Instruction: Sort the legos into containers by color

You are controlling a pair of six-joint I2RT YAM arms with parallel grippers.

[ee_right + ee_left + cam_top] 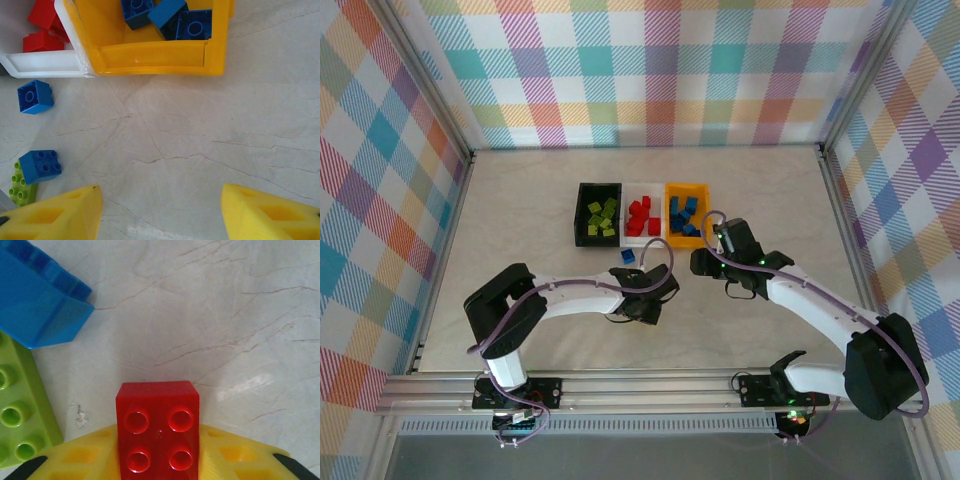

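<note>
red lego point(158, 436) sits between left end effector point(159, 460) fingers.

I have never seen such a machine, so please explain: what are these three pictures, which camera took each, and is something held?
These are two robot arms fixed at the near edge of a table. The wide picture comes from a camera above and behind them. The other two come from small cameras on the wrists, looking along yellow fingers.

At the back stand three bins: a black bin with green bricks, a white bin with red ones, and an orange-yellow bin with blue ones.

The left gripper has a red brick between its fingers; they appear to be closing on it. Beside it lie a blue brick and a lime green brick. The right gripper is open and empty above the bare table.
</note>
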